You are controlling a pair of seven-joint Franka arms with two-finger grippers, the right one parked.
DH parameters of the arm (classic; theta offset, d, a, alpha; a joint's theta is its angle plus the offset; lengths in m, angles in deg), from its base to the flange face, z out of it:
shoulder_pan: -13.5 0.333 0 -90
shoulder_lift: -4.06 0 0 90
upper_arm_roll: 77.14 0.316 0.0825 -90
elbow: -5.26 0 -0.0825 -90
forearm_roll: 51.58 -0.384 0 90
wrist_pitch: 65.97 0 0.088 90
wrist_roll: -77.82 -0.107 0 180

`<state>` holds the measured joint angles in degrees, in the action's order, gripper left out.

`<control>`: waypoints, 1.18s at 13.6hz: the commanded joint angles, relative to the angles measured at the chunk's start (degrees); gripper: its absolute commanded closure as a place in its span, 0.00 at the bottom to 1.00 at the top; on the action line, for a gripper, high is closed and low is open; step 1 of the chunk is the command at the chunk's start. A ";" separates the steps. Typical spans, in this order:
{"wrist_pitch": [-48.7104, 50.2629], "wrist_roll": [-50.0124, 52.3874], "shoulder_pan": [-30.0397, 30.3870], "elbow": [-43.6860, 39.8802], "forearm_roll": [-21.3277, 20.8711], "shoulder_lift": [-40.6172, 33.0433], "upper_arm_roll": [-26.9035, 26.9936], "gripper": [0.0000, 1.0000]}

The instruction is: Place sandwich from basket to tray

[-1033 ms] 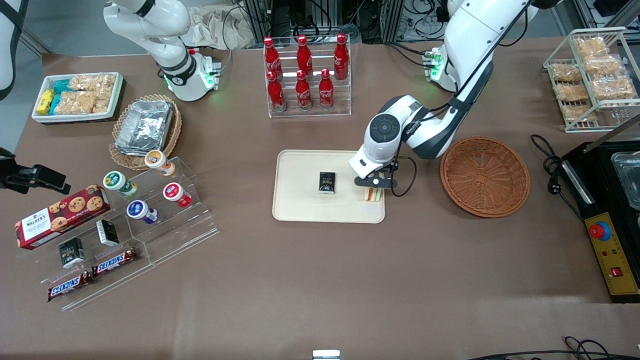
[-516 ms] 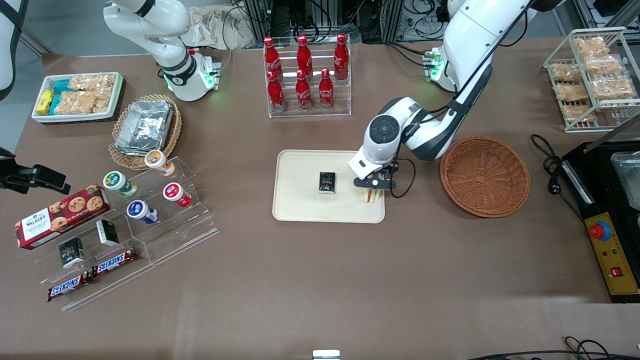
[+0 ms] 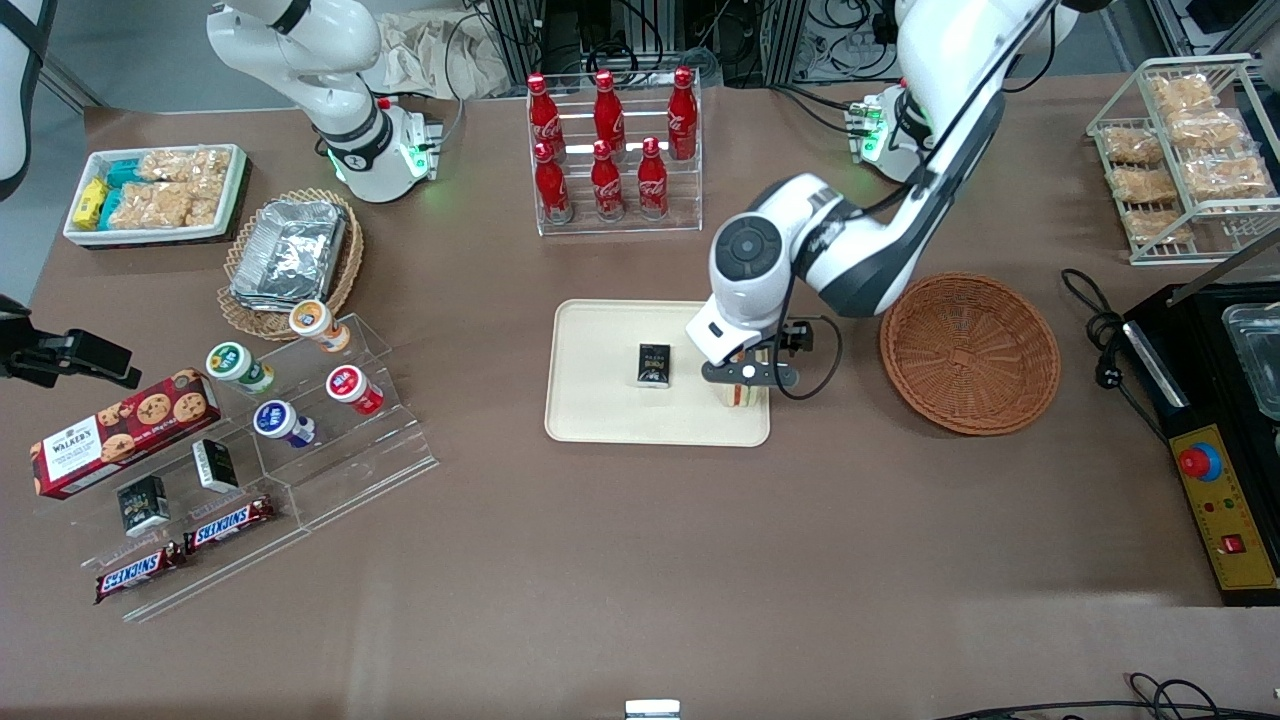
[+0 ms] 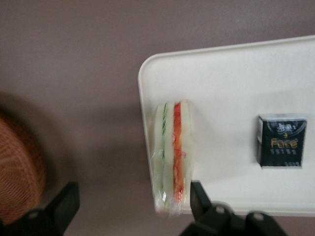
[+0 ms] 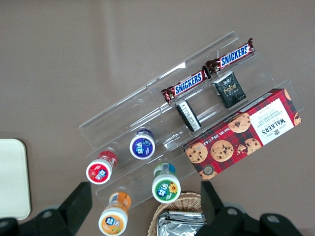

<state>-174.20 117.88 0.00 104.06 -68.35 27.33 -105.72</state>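
In the front view, my gripper point(image 3: 745, 376) hangs well above the tray point(image 3: 600, 420) in the middle of the frame, at its end nearest the basket point(image 3: 970, 352). The sandwich point(image 3: 738, 396) stands on its edge in the tray beneath me, close to the rim. A small black box point(image 3: 654, 364) sits nearer the tray's centre. The basket lies just beside the tray, toward my arm's end of the table, and I see nothing of the sandwich in it. At the upper middle, a clear rack point(image 3: 612, 215) holds six red bottles. Toward the parked arm's end, a white bin point(image 3: 150, 232) holds snack packets and a pale basket point(image 3: 240, 318) holds foil trays.

From my wrist, my fingers point(image 4: 199, 194) are spread wide. The sandwich point(image 4: 172, 152) stands between them, close to one and well apart from the other, gripped by neither. It rests inside the tray's rim point(image 4: 142, 88), with the black box point(image 4: 280, 141) farther in.

From the right wrist, a tray corner point(image 5: 12, 179) shows beside a clear stand point(image 5: 147, 113) of cups and bars.
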 commanded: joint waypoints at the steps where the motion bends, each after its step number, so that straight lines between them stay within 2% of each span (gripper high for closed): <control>1: 10.39 -3.48 0.21 -11.42 0.77 -0.33 0.37 0.00; 4: 14.98 -11.98 7.22 -15.22 5.59 -4.97 0.37 0.00; 6: 15.34 -17.88 13.02 -15.05 11.83 -9.02 0.37 0.00; 7: 16.30 -19.82 14.10 -14.79 12.37 -10.78 0.72 0.00; 8: 18.57 -20.01 13.67 -14.78 12.47 -11.67 2.29 0.00; 9: 19.90 -20.28 12.01 -14.78 12.73 -12.98 6.74 0.00; 11: 20.87 -20.28 8.93 -14.52 16.05 -15.70 14.92 0.00; 12: 22.09 -20.63 9.01 -14.08 18.25 -17.28 16.79 0.00; 16: 22.90 -26.96 9.09 -9.43 19.14 -22.84 20.58 0.00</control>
<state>-151.07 92.75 9.73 90.57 -50.50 7.97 -86.32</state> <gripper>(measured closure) 0.000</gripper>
